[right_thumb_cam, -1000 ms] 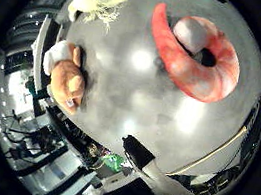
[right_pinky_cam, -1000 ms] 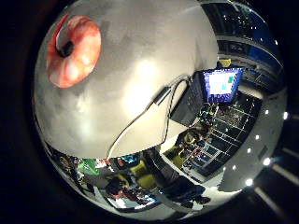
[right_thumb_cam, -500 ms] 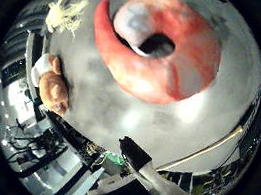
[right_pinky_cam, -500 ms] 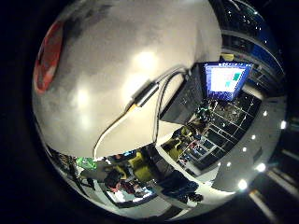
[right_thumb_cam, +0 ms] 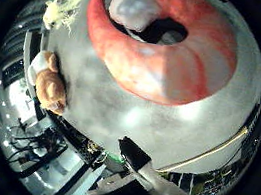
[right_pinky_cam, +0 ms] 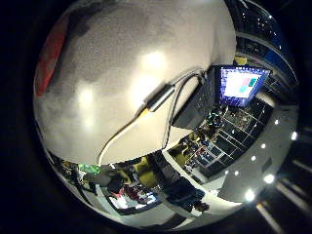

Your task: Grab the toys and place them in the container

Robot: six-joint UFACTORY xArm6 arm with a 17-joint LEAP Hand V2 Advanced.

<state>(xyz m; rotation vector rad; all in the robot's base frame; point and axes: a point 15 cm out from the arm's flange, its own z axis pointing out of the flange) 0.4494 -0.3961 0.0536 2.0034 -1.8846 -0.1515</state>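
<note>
A curled red and orange plush toy (right_thumb_cam: 166,68) with a pale whitish end lies on the grey table (right_thumb_cam: 125,127). It fills much of the thumb side view, so it is close under the palm. Only a sliver of the same toy shows at the rim of the little finger side view. A fuzzy yellow toy (right_thumb_cam: 62,9) sits near the table's edge. Beside it, an orange-brown plush toy (right_thumb_cam: 51,88) lies against something white at that edge. No part of my hand shows, and I see no container.
An open laptop with a lit screen (right_pinky_cam: 239,85) stands at one side of the table. A small grey connector (right_pinky_cam: 158,97) lies on the tabletop near that side. A dark block (right_thumb_cam: 133,154) sits at the table's edge, with cluttered room past it.
The camera has come closer to the red toy, which now fills far more of the thumb side view. In the little finger side view it has slid almost out of sight.
</note>
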